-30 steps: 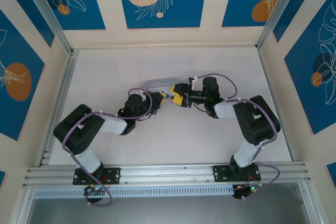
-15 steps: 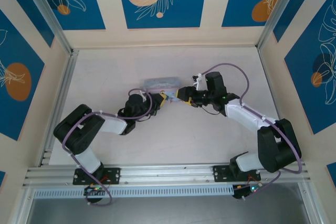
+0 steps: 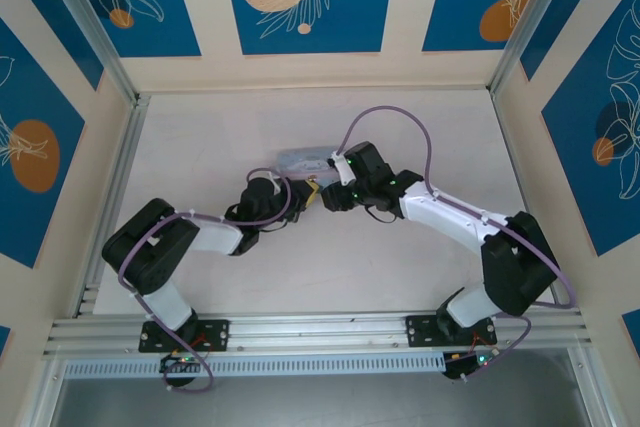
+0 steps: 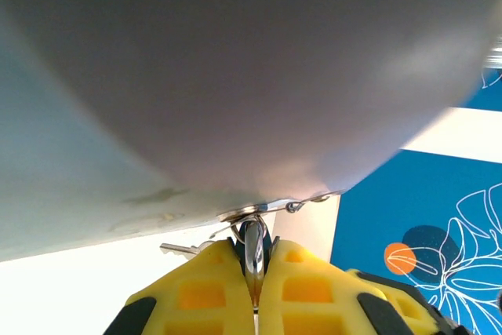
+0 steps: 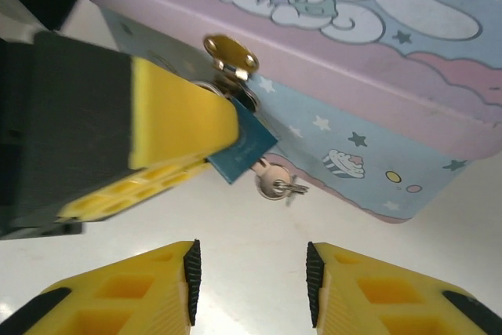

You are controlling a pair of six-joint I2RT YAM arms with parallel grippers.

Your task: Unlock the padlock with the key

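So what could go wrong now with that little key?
1. The key is tiny, and the right pincer stands open a bit short of it. If it closes there, it may miss the key or knock it askew.
2. The left pincer holds the padlock by just its upper end, so a twist might make it slip.

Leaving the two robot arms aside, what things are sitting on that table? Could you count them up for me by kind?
tin: 1
padlock: 1
key: 1
Total: 3
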